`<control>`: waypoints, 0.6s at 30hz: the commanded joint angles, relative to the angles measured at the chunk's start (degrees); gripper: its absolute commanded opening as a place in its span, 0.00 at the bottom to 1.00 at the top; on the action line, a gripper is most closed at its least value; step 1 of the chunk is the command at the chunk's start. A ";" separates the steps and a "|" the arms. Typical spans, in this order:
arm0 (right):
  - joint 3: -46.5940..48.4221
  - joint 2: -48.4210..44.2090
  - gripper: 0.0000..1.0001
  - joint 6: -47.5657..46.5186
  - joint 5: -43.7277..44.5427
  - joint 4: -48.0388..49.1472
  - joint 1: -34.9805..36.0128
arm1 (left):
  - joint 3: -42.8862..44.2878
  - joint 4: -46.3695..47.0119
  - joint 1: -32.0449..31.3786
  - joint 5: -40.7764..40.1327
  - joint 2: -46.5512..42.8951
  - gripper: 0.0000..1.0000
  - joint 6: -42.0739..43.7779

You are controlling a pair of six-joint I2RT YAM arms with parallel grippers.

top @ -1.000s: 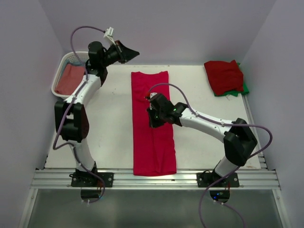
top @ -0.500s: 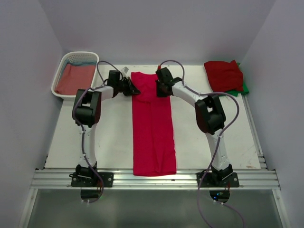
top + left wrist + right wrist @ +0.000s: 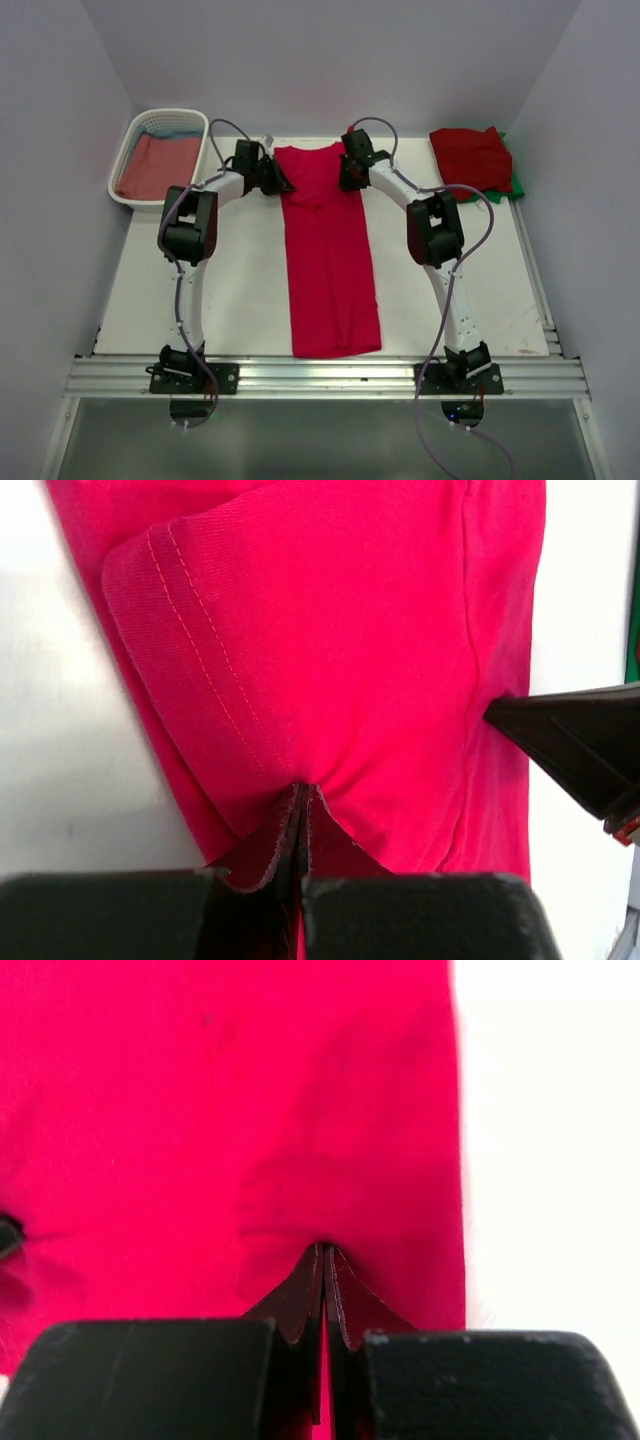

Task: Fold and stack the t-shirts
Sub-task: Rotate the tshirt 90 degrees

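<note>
Between the two grippers, at the far end of the table (image 3: 230,290): one crimson t-shirt (image 3: 330,260), folded into a long narrow strip. Its far end was pinched just short of both corners, and its near end lay back toward the arm bases, drifting slightly right.

Grip, left side: left gripper (image 3: 302,810), jaws closed on the strip's left edge, short of the far corner. A small tuck of cloth was nipped at the tips, with a stitched sleeve hem (image 3: 190,650) lying just ahead of them.

Grip, right side: right gripper (image 3: 324,1265), jaws closed near the right edge, short of the far corner. The cloth puckered at the tips, with bare table just to its right.

Step in hand, as judged: straightening the strip on the table.

Handling notes:
- Move both grippers together and level.
- Keep the cloth taut between the tips.
- Correct the skew on the way.
- Release only once the cloth is flat.
- Both pinches looked shallow, so slipping is a risk.

Right of the right gripper, well apart: a dark red t-shirt (image 3: 470,158), folded, on top of a green t-shirt (image 3: 515,187).

Left of the left gripper: a white basket (image 3: 133,128) holding a dusty-red t-shirt (image 3: 150,168) and a blue t-shirt (image 3: 172,126).
</note>
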 commanded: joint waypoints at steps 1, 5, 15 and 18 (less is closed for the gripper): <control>5.15 6.72 0.00 0.62 2.45 -4.08 -4.01 | 8.37 -3.76 0.20 -1.94 5.65 0.00 2.14; 12.89 9.89 0.00 0.62 1.57 -5.14 -6.03 | 22.08 -6.20 0.28 0.95 13.89 0.00 2.05; -3.84 -3.44 0.00 -1.84 -4.23 13.82 -6.47 | 35.65 2.22 1.60 4.21 15.86 0.00 -3.13; -21.50 -15.65 0.00 -1.66 -4.23 29.84 -6.47 | 32.42 6.94 1.51 5.09 8.34 0.00 -2.96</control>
